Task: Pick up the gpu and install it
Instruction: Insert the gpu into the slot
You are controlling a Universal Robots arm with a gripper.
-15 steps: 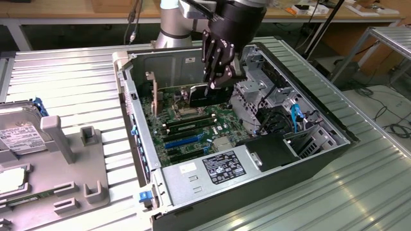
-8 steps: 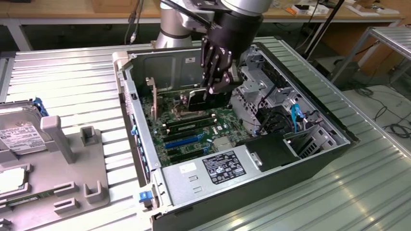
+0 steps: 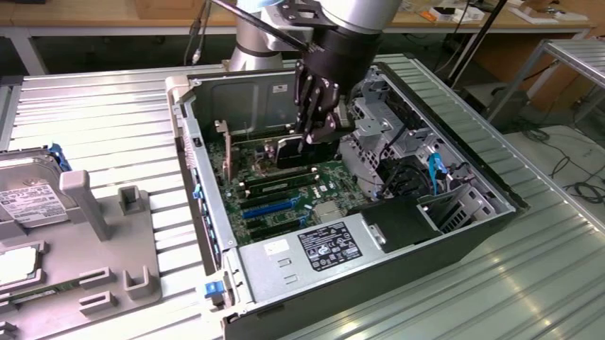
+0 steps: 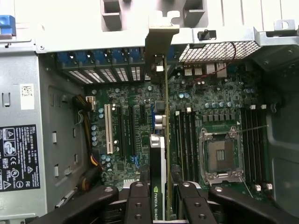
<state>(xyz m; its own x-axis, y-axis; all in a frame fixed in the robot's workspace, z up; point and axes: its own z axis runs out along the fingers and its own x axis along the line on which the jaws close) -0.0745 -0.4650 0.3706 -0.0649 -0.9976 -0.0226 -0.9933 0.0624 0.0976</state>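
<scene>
A: Where do we find the hand (image 3: 317,138)?

B: Down inside the open computer case (image 3: 454,234), which lies on its side on the ribbed metal tabletop (image 3: 113,106). The arm reaches in from above, and the hand hangs over the motherboard (image 4: 126,116).

A: Is it holding anything?

B: Yes, we see it clenched on the gpu (image 4: 160,140). In the wrist view, 2 dark fingers (image 4: 138,205) press on either face of the card. The card stands on edge between them, with a strip of green and white label showing along its upper edge.

A: And where does the gpu stand?

B: Upright over the expansion slots, between the white slot (image 4: 109,128) and the CPU socket (image 4: 222,156). Its silvery bracket (image 4: 161,32) reaches the rear wall of the case, in line with the row of blue clips (image 4: 100,57) there.

A: Is it in its slot?

B: We cannot tell. The card's own body hides its lower edge, though it seems to be close to the board.

A: What else do we see?

B: In the exterior view, the power supply (image 3: 312,248) with its black label fills the near corner of the case. To the exterior view's left, well apart from the case, 1 hard drive (image 3: 28,198) with a white label lies beside a grey fixture (image 3: 113,234).
</scene>
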